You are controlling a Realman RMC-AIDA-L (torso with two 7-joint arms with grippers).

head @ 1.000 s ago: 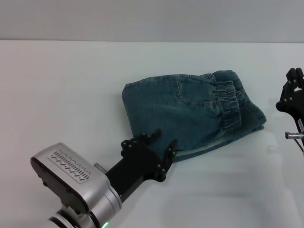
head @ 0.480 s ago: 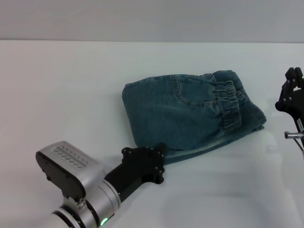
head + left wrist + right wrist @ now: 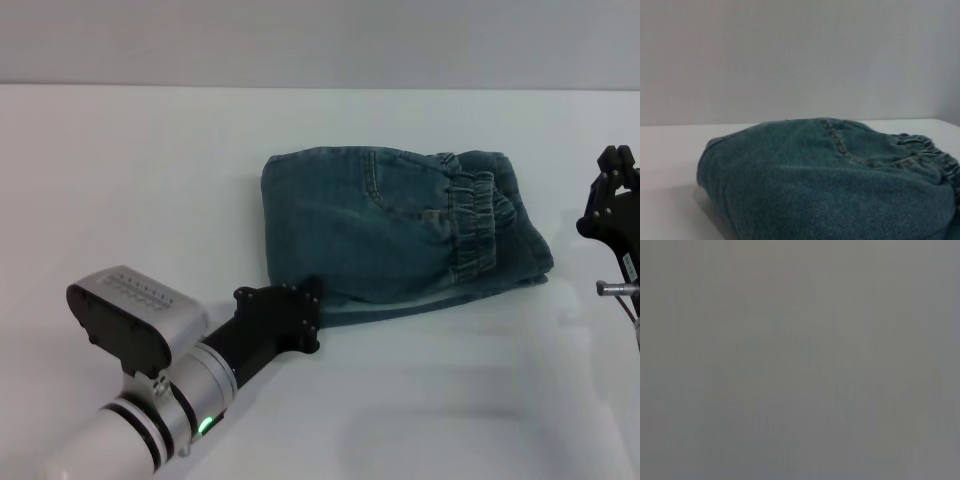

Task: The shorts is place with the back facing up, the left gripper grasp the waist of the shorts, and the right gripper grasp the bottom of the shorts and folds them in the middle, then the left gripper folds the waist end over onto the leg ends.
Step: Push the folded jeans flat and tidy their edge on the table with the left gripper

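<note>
The blue denim shorts point(image 3: 380, 235) lie folded into a compact bundle in the middle of the white table point(image 3: 140, 170). The gathered elastic waist point(image 3: 470, 225) rests on top toward the right, and the leg ends are hidden beneath it. My left gripper point(image 3: 305, 298) reaches in from the lower left, shut on the near left corner of the bundle. In the left wrist view the shorts point(image 3: 830, 190) fill the lower part of the picture and no fingers show. My right gripper point(image 3: 608, 195) hangs at the right edge, apart from the cloth.
The table's far edge point(image 3: 320, 88) meets a grey wall. A thin metal pin point(image 3: 612, 287) sticks out below the right gripper. The right wrist view shows only plain grey.
My left gripper came down and went from open to shut at the near edge of the shorts. The bundle's near edge and waist shifted slightly with it. The right arm stayed still.
</note>
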